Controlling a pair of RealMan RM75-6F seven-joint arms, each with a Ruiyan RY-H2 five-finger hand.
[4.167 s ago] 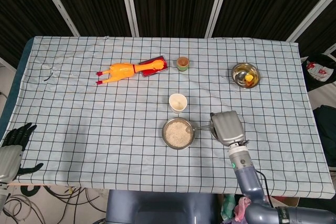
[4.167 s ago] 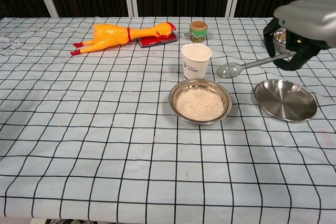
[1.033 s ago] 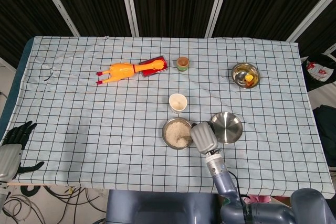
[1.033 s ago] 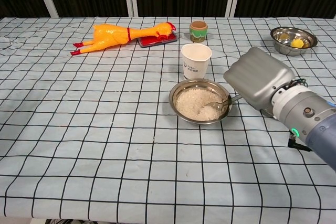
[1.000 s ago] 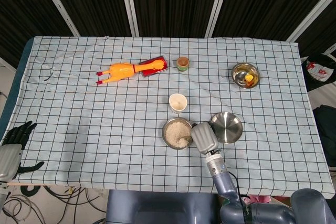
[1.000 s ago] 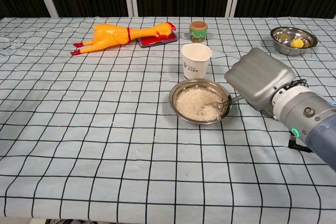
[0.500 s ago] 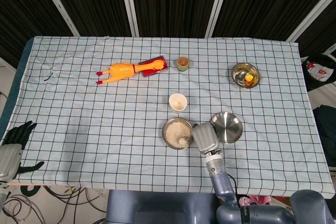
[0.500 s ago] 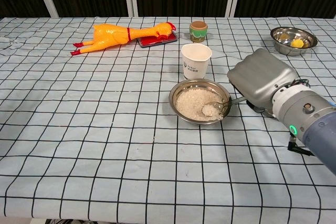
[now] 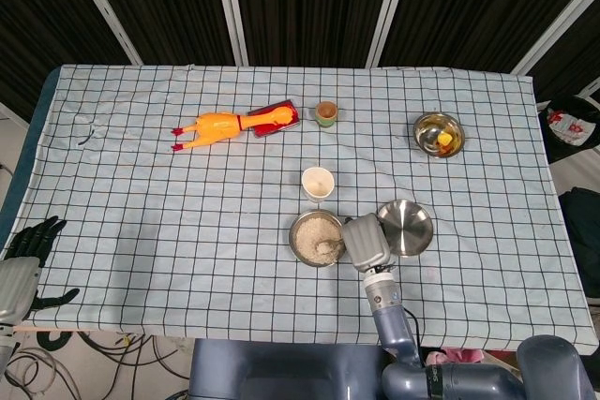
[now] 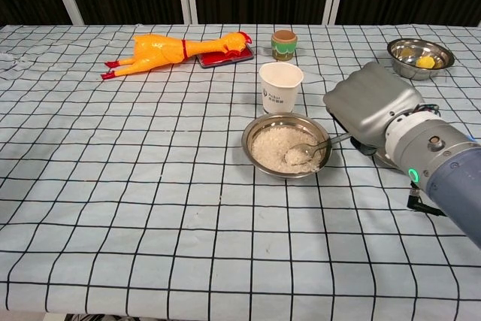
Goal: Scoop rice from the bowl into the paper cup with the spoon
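A steel bowl (image 10: pixel 258 128) (image 9: pixel 298 232) full of white rice stands mid-table. Just behind it stands the white paper cup (image 10: pixel 280 86) (image 9: pixel 318 183), upright. My right hand (image 10: pixel 373 107) (image 9: pixel 366 242) is at the bowl's right side and holds the metal spoon (image 10: pixel 308 149) by its handle. The spoon's bowl lies in the rice at the right part of the bowl, carrying some grains. My left hand (image 9: pixel 26 248) hangs off the table's near left corner, fingers apart and holding nothing.
An empty steel plate (image 9: pixel 406 227) lies right of the rice bowl, partly behind my right hand. A rubber chicken (image 10: pixel 169 49), a red flat object (image 10: pixel 225 55) and a small brown-and-green pot (image 10: pixel 283 43) sit at the back. A steel bowl holding a yellow item (image 10: pixel 418 56) is at the far right.
The spoon's bowl has gone down into the rice and has grains on it. My right hand has come down and shifted slightly toward the bowl. The left hand has not moved.
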